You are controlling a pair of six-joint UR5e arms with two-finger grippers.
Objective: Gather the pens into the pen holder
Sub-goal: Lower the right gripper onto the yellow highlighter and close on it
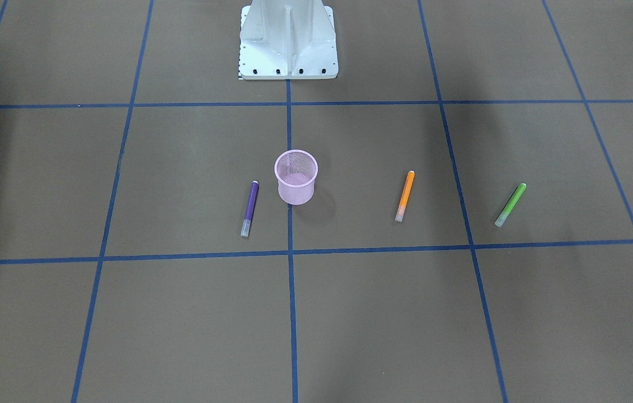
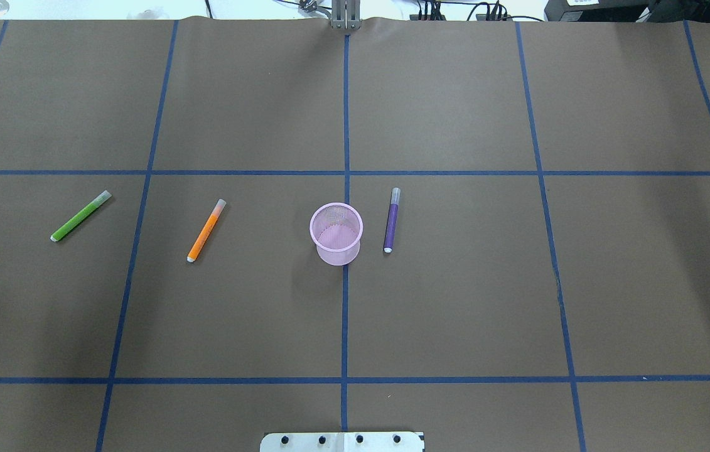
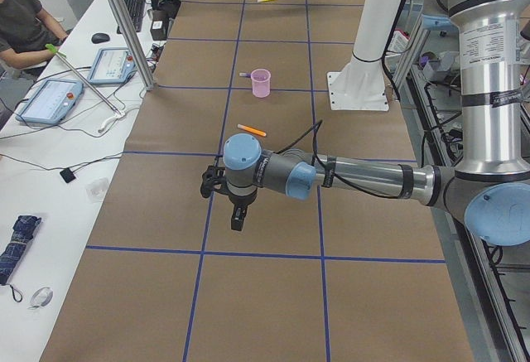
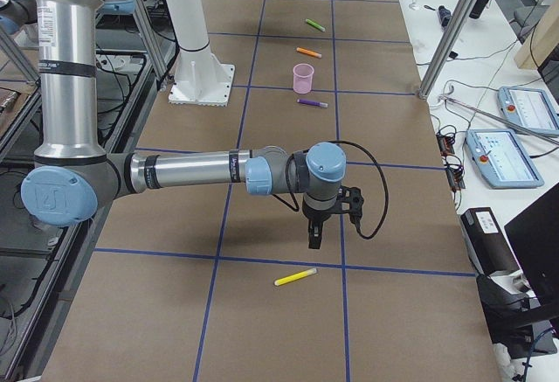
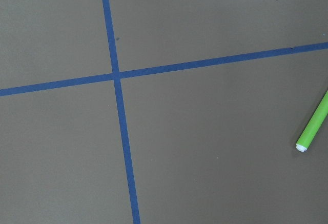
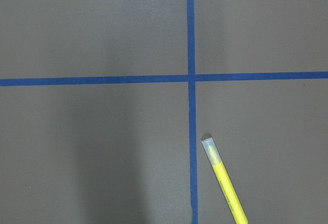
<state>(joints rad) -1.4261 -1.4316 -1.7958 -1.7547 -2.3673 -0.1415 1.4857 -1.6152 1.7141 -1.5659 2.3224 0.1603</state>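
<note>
Overhead and front cameras faced each other across the bench (image 2: pixel 455 301), sharing the pen holder (image 2: pixel 337 252); end cameras looked lengthwise; wrist cameras stared down, close

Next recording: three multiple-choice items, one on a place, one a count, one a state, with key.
1. Which pen lies nearest the pen holder? A. green pen B. purple pen C. orange pen
2. How many pens lie on the table, all views together? A. two B. three C. four
3. The pen holder is: A. upright, empty B. tipped over C. upright, holding a pen
Key: 1 B: it lies just beside the holder. 2 C: three show overhead, the yellow pen in the exterior right view. 3 A: overhead, its open mouth shows only mesh.
</note>
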